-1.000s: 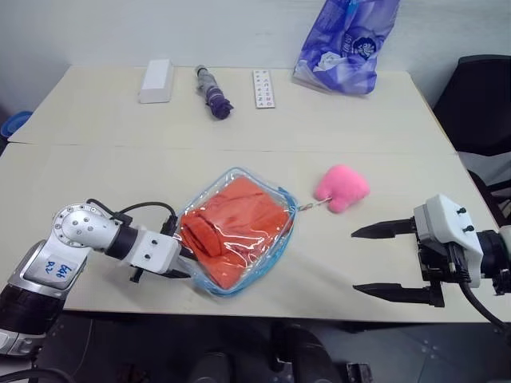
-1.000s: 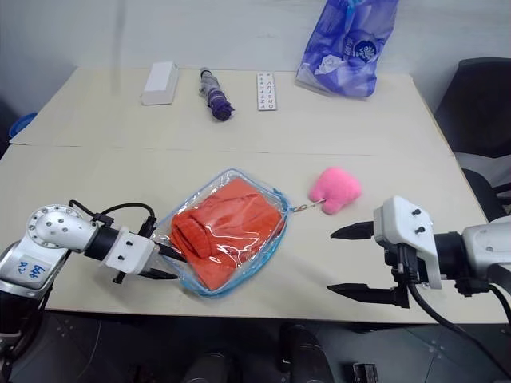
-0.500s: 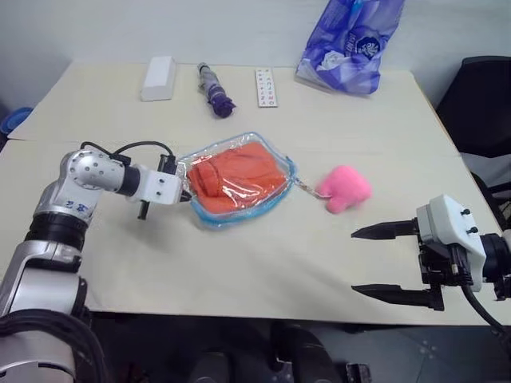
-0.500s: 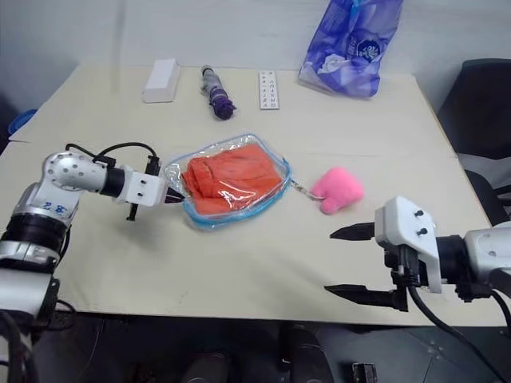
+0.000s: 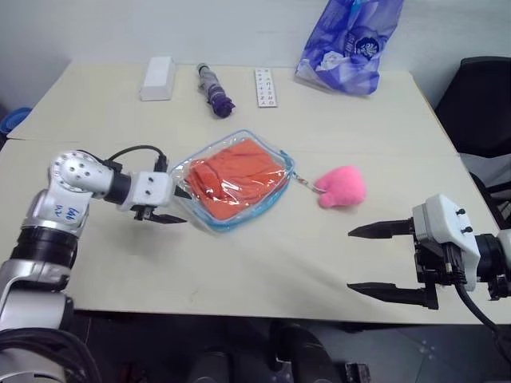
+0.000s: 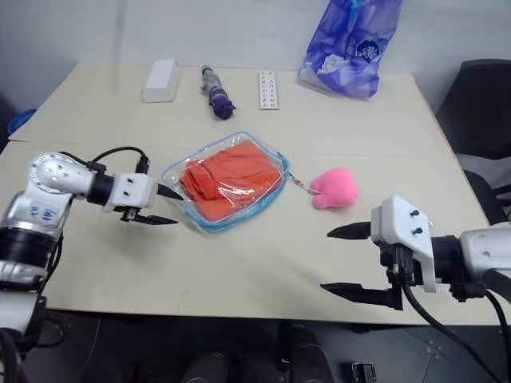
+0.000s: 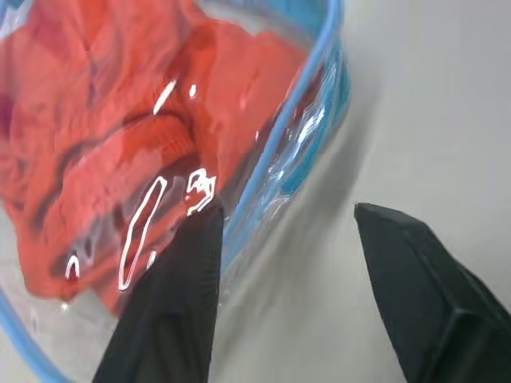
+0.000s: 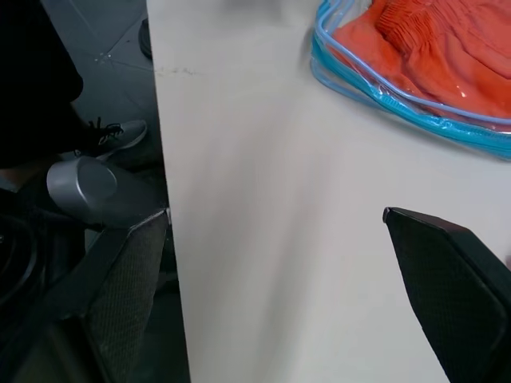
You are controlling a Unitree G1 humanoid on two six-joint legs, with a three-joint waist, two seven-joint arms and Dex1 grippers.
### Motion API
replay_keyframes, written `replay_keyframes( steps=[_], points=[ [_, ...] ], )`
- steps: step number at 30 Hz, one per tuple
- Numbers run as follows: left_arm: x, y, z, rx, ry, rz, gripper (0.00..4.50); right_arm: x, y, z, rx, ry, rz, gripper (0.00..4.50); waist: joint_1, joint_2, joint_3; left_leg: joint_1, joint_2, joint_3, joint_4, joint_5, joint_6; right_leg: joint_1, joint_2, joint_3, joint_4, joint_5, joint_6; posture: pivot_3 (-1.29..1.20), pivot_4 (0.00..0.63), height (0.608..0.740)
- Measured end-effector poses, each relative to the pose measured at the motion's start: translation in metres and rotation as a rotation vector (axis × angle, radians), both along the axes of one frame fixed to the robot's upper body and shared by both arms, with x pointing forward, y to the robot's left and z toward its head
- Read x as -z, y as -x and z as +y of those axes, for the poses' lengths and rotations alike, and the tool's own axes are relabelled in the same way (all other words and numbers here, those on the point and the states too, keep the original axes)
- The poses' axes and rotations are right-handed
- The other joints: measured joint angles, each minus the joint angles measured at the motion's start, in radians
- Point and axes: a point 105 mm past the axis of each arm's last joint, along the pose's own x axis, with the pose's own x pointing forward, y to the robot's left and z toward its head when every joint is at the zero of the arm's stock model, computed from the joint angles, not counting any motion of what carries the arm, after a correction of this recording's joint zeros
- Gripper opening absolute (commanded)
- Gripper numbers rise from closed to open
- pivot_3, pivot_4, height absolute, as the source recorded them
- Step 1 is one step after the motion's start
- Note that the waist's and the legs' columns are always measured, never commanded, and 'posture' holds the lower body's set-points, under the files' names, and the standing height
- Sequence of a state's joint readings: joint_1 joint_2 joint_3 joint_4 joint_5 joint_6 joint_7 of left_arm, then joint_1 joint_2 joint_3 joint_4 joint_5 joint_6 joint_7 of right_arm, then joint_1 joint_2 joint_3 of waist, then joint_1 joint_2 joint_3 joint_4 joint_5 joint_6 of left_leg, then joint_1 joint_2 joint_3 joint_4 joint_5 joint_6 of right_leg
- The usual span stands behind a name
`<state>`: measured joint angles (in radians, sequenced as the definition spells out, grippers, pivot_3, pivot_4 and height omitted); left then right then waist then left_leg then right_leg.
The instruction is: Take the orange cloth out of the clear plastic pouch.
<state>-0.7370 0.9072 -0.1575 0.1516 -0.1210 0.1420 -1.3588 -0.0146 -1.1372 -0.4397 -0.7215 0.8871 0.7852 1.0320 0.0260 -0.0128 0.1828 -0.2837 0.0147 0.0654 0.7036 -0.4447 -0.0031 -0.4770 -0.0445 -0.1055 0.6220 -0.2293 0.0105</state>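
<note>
I see the cloth (image 5: 234, 175), folded and bright orange, lying inside the pouch (image 5: 209, 223), whose light blue edging runs right round it. The pouch lies flat on the table (image 5: 263, 263), about the middle, a little to my left. A short chain runs from its right corner to the pink charm (image 5: 342, 186), which sits on the table just beside it.

My left gripper (image 5: 176, 206) is at the pouch's left edge. Its fingers stand partly apart. In the head views the upper finger sits at the pouch's edge and the lower one over bare table just beside it. In the left wrist view one finger (image 7: 172, 295) lies against the clear plastic over the cloth and the other (image 7: 415, 279) is out over the tabletop, with the blue rim between them. I cannot tell whether either finger actually presses on the plastic, but nothing is clamped.

My right gripper (image 5: 382, 261) hangs at the near right edge of the table, well apart from the pouch, its fingers spread wide with nothing between them.

Along the far side of the table I see a white box (image 5: 157, 78), a folded purple umbrella (image 5: 213, 90), a white remote (image 5: 263, 88) and a blue-purple bag (image 5: 350, 44). A dark chair (image 5: 479, 96) stands past the table's right end.
</note>
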Motion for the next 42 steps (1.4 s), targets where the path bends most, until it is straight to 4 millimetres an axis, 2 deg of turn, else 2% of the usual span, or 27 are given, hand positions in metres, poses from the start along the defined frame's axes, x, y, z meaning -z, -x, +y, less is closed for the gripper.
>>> replay_keyframes(
  steps=[5, 7, 10, 15, 18, 19, 21, 27, 28, 32, 35, 39, 42],
  points=[
    [-0.019, 0.013, -0.056, -0.091, 0.132, 0.097, 2.56, 0.000, -0.002, 0.000, 0.024, -0.011, -0.014, 4.50, 0.004, 0.000, 0.000, 0.000, 0.000, -0.002, 0.000, 0.000, 0.000, 0.008, 0.001, 0.000, -0.003, 0.000, 0.000, 0.00, 0.150, 0.740],
    [-0.010, 0.010, -0.069, -0.135, 0.111, 0.084, 2.56, -0.001, -0.004, 0.000, 0.035, -0.012, -0.023, 4.50, 0.000, 0.000, 0.000, 0.004, 0.000, -0.004, -0.002, 0.000, 0.000, 0.013, 0.001, 0.000, -0.005, 0.000, 0.001, 0.00, 0.150, 0.740],
    [0.015, 0.004, -0.084, -0.204, 0.055, 0.098, 2.56, 0.000, -0.005, 0.000, 0.044, -0.018, -0.026, 4.50, -0.006, 0.000, 0.000, 0.006, 0.001, -0.007, -0.002, 0.000, -0.001, 0.012, 0.003, 0.002, -0.004, 0.000, 0.000, 0.00, 0.150, 0.740],
    [0.042, -0.003, -0.095, -0.239, -0.052, 0.037, 2.56, 0.000, -0.007, 0.004, 0.039, -0.022, -0.037, 4.50, -0.003, 0.000, 0.000, 0.006, 0.002, -0.007, -0.002, 0.001, -0.001, 0.012, 0.002, 0.002, -0.004, 0.000, 0.000, 0.00, 0.150, 0.740],
    [0.051, -0.008, -0.096, -0.243, -0.100, -0.004, 2.56, -0.003, -0.009, 0.005, 0.039, -0.029, -0.054, 4.50, 0.001, 0.000, 0.000, 0.006, 0.002, -0.008, -0.002, 0.001, -0.001, 0.012, 0.002, 0.002, -0.004, 0.000, 0.000, 0.00, 0.150, 0.740],
    [0.052, -0.009, -0.096, -0.243, -0.105, -0.012, 2.37, -0.004, -0.009, 0.006, 0.038, -0.030, -0.062, 4.50, 0.001, 0.000, 0.000, 0.005, 0.002, -0.008, -0.002, 0.001, -0.001, 0.012, 0.001, 0.001, -0.004, 0.000, 0.000, 0.00, 0.150, 0.740],
    [0.053, -0.012, -0.094, -0.247, -0.122, -0.034, 1.97, -0.006, -0.010, 0.006, 0.038, -0.032, -0.071, 4.50, 0.001, 0.000, 0.000, 0.005, 0.002, -0.008, -0.002, 0.001, -0.001, 0.012, 0.001, 0.001, -0.004, 0.000, 0.000, 0.00, 0.150, 0.740],
    [0.053, -0.015, -0.085, -0.235, -0.176, -0.110, 0.19, -0.004, -0.011, 0.011, 0.022, -0.044, -0.070, 4.50, -0.001, 0.000, 0.000, 0.005, 0.002, -0.008, -0.002, 0.001, -0.001, 0.012, 0.001, 0.001, -0.004, 0.000, 0.000, 0.00, 0.150, 0.740],
    [0.053, -0.016, -0.084, -0.237, -0.179, -0.117, 0.03, -0.005, -0.012, 0.012, 0.021, -0.046, -0.076, 4.50, -0.001, 0.000, 0.000, 0.005, 0.002, -0.008, -0.002, 0.001, -0.001, 0.012, 0.001, 0.001, -0.004, 0.000, 0.000, 0.00, 0.150, 0.740],
    [0.052, -0.015, -0.072, -0.231, -0.182, -0.141, 0.03, -0.007, -0.013, 0.014, 0.013, -0.051, -0.091, 4.50, -0.001, 0.000, 0.000, 0.005, 0.003, -0.009, -0.002, 0.001, -0.001, 0.012, 0.001, 0.001, -0.004, 0.000, 0.000, 0.00, 0.150, 0.740],
    [0.052, -0.012, -0.057, -0.170, -0.209, -0.172, 0.03, -0.003, -0.012, 0.016, -0.001, -0.052, -0.074, 4.50, -0.002, 0.000, 0.000, 0.005, 0.003, -0.009, -0.002, 0.001, -0.001, 0.012, 0.001, 0.001, -0.004, 0.000, 0.000, 0.00, 0.150, 0.740],
    [0.050, -0.010, -0.032, -0.020, -0.225, -0.207, 0.03, -0.001, -0.011, 0.014, -0.016, -0.055, -0.053, 4.50, -0.001, 0.000, 0.000, 0.005, 0.003, -0.009, -0.002, 0.001, -0.001, 0.012, 0.000, 0.000, -0.005, 0.000, 0.000, 0.00, 0.150, 0.740],
    [0.049, -0.007, -0.015, 0.161, -0.253, -0.236, 0.03, 0.002, -0.008, 0.013, -0.033, -0.054, -0.025, 4.50, 0.000, 0.000, 0.000, 0.004, 0.003, -0.010, -0.002, 0.000, -0.001, 0.012, 0.000, -0.002, -0.006, 0.000, 0.000, 0.00, 0.150, 0.740]
  ],
)
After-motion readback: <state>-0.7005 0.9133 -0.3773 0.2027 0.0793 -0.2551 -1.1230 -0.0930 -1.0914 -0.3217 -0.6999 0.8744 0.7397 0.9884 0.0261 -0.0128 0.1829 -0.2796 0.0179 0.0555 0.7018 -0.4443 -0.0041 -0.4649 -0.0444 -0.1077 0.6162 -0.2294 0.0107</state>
